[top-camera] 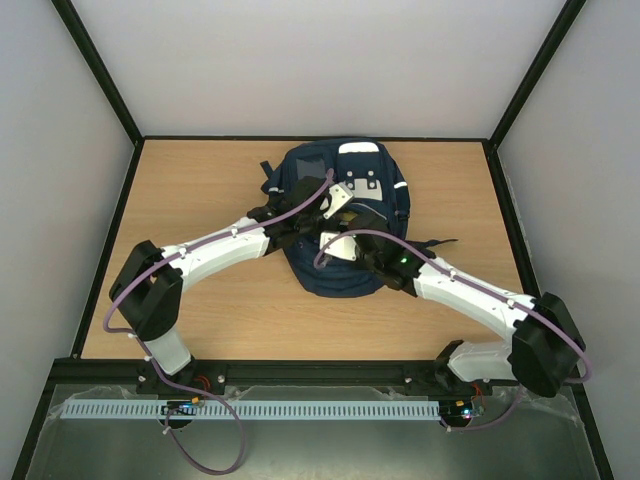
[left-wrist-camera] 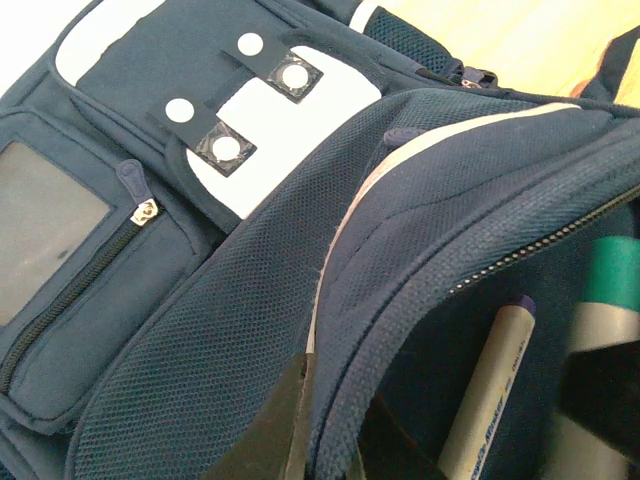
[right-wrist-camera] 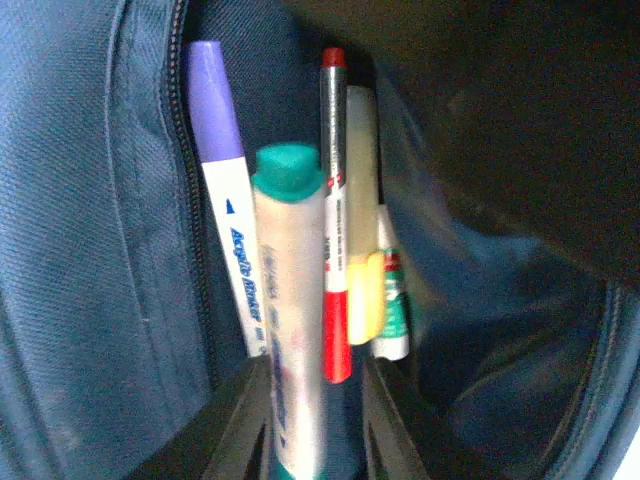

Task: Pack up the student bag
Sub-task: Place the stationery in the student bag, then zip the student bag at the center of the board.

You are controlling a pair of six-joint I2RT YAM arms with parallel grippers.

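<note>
okay, bag (top-camera: 305,175) sits on the counter (top-camera: 200,180); my left jaws pinch its pocket lip (left-wrist-camera: 420,290) open, right jaws stand open around the teal marker (right-wrist-camera: 290,300) inside. if that lip slips, the pocket could close on the pens (right-wrist-camera: 335,200).

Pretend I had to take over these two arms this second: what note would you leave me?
Left gripper: shut on the zip edge of the student bag, holding a compartment open.
Right gripper: inside that opening, with a finger on either side of a teal-capped marker. It is not gripped.
The bag lies flat in the middle of the table.
Done: a purple-capped marker and a red pen are already inside.
Left, probably: withdraw and close the zip.
</note>
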